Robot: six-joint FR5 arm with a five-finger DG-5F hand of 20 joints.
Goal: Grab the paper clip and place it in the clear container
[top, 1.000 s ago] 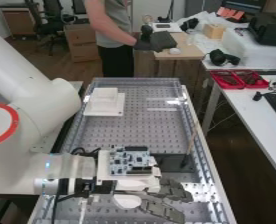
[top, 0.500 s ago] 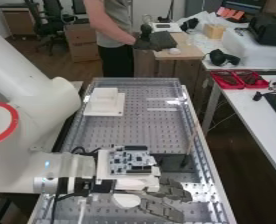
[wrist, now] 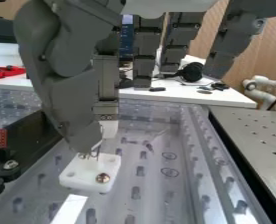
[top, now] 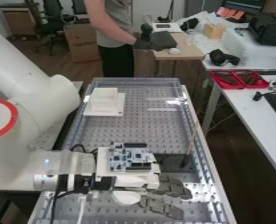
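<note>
One clip (wrist: 91, 154): pinching it between thumb and finger of the hand (top: 170, 190), holding it at the white block (wrist: 89, 174) on the worktop (top: 132, 131), just above or touching.

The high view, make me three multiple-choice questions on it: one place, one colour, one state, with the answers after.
1. Where is the hand?
A. Above the bench's far end
B. Above the bench's near end
C. Above the floor

2. What colour are the trays on the side table?
A. Red
B. Green
C. Yellow

3. How is the circuit board?
A. In a closed box
B. Wrapped in cloth
C. Bare

1 B: it hangs over the part of the bench nearest the camera.
2 A: their walls are red.
3 C: its chips and connectors are exposed.
</note>
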